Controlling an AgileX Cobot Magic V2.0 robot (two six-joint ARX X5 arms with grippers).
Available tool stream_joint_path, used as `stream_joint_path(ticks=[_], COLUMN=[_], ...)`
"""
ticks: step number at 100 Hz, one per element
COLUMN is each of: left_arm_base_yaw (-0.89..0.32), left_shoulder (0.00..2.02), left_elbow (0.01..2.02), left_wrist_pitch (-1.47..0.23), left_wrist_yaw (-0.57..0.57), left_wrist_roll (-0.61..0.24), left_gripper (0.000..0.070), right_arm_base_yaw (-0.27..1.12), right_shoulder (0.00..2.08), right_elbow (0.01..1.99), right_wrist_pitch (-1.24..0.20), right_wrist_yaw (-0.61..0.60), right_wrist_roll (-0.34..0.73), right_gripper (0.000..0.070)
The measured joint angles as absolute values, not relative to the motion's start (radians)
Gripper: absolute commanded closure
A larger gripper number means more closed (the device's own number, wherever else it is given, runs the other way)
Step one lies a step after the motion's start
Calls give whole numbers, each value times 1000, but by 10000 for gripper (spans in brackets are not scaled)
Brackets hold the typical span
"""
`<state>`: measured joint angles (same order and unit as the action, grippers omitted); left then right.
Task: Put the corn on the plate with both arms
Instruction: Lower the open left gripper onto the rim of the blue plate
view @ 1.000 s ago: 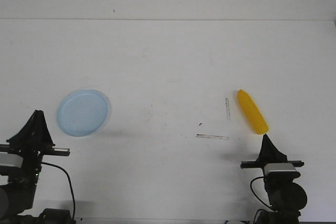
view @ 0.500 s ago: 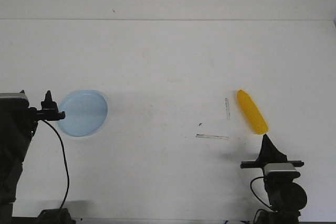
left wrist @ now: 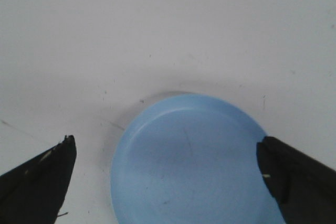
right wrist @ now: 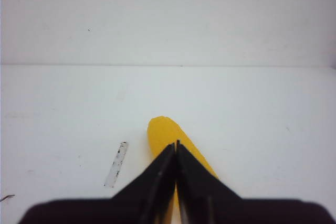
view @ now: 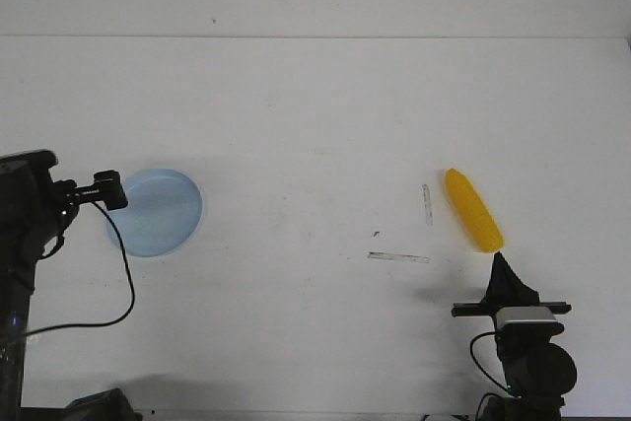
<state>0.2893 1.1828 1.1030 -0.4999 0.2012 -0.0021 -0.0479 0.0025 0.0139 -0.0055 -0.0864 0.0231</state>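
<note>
The yellow corn (view: 473,209) lies on the white table at the right, its length running away from me. My right gripper (view: 500,261) is shut and empty, low on the table just in front of the corn's near end. In the right wrist view its closed tips (right wrist: 176,144) overlap the corn (right wrist: 163,128). The pale blue plate (view: 158,212) sits at the left and holds nothing. My left arm (view: 30,209) is raised beside the plate's left edge. In the left wrist view the left gripper (left wrist: 168,156) is wide open above the plate (left wrist: 189,166).
Two strips of worn tape lie left of the corn, one (view: 398,257) crosswise and one (view: 427,204) lengthwise, the latter also in the right wrist view (right wrist: 116,164). A small dark mark (view: 376,234) is nearby. The table's far edge meets the wall.
My left arm has risen from low at the front left and swung over toward the plate's left side. The right arm, corn and plate have not moved.
</note>
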Motion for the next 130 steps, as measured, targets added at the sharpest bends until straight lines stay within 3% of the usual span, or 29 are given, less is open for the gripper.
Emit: stream_joint_path(ticks=[43,83,93,121,130], left_arm_base_yaw=[323,323,323,323,323], left_shoulder=[1527,1605,1605,1605,1605], left_elbow=[1103,1103,1103,1103,1103], left_wrist_pitch=[-487,-464,-467,-489,-499], left_wrist_yaw=[201,201,201,201,201], left_wrist_roll=[-14,-14,-14,-14,-14], left_gripper=[0,0,156,361,460], right_arm_base_yaw=[-48,-48,-48,-48,-48], right_shoulder=[2,2,2,2,2], right_elbow=[14,14,14,14,14], right_wrist_pitch=[-6,-5,-5,-5,-5], right_wrist_yaw=[-86,-86,-86,-86,-86], right_wrist_roll=[23,23,23,23,23], right_gripper=[699,699,699,699,699])
